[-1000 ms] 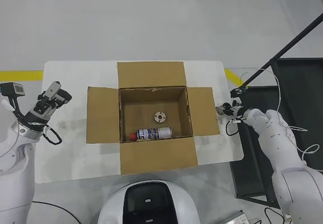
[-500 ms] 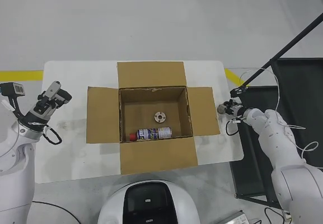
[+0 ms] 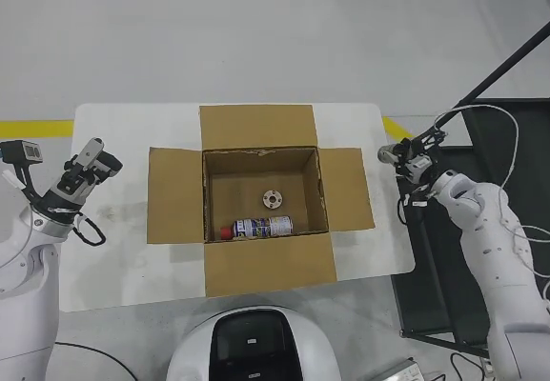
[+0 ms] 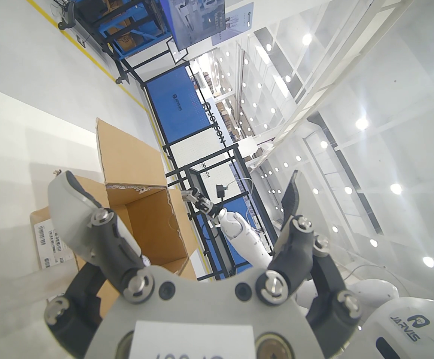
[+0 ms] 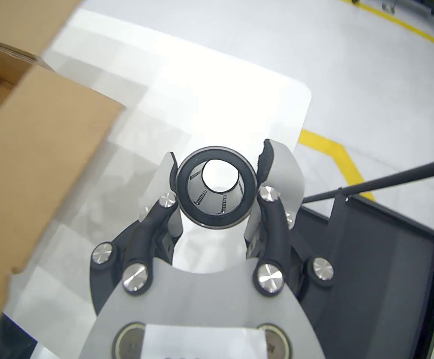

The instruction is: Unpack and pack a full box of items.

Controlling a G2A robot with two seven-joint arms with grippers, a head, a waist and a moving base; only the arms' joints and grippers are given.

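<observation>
The right gripper is closed across the outer wall of a short hollow metal sleeve, clamping it from both sides just behind its black end ring. It holds the sleeve over the right edge of the table, just beside the right flap of the open cardboard box. The sleeve appears rigid, smooth and dense for its size, so it may slip or rotate in the grip; a hold across the barrel's mid-length is advisable. The left gripper is wide open and empty near the left flap.
</observation>
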